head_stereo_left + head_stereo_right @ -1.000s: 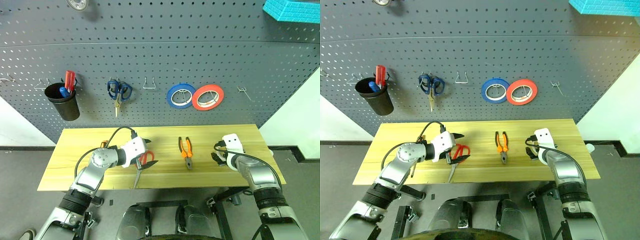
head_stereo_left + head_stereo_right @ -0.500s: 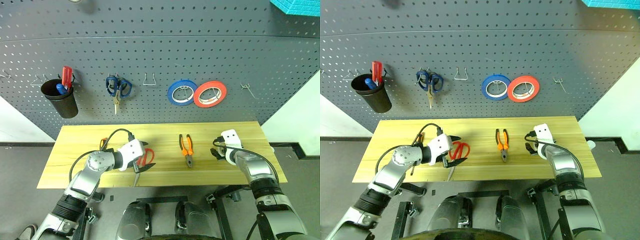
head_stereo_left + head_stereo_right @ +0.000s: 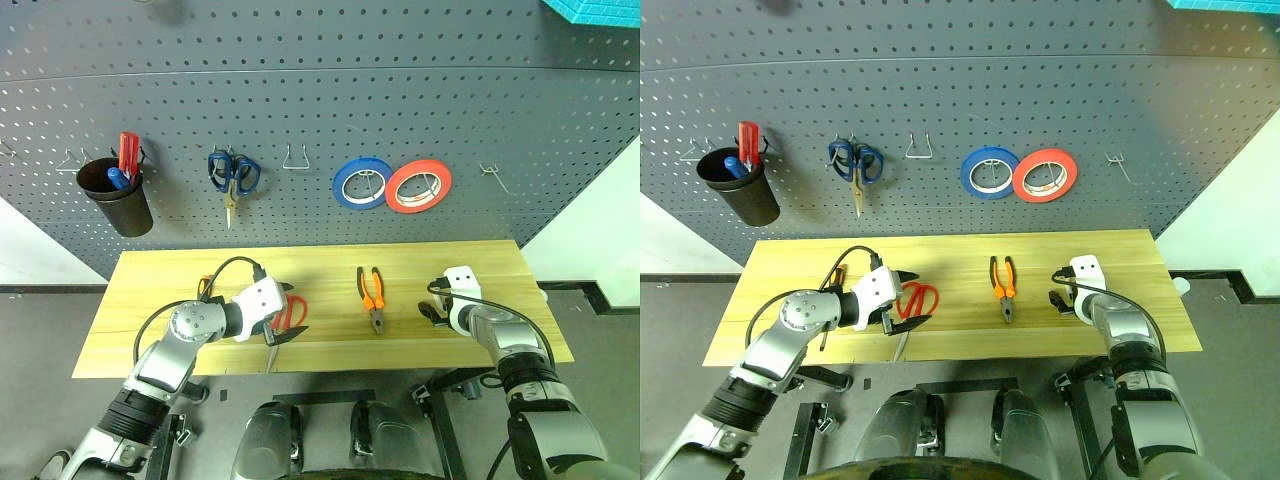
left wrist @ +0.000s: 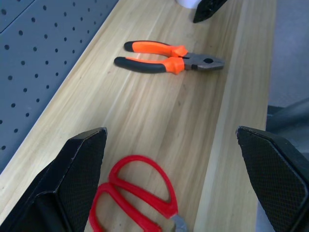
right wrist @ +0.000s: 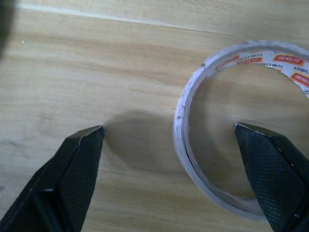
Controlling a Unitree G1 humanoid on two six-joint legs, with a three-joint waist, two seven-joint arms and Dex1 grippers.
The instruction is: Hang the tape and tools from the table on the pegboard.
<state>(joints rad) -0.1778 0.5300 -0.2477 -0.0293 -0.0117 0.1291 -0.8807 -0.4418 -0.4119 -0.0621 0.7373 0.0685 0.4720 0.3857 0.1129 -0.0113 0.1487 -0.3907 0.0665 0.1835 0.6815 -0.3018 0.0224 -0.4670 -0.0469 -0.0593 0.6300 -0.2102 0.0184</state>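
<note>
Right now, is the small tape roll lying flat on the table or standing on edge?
Flat. The tape roll shows its open ring with table wood visible through the centre.

On the inner core of the tape (image 5: 231, 125) lying on the table (image 5: 96, 63) I read a repeated orange "deli" brand label with small digits beside it that I cannot make out with certainty; I find no other legible text.
</note>
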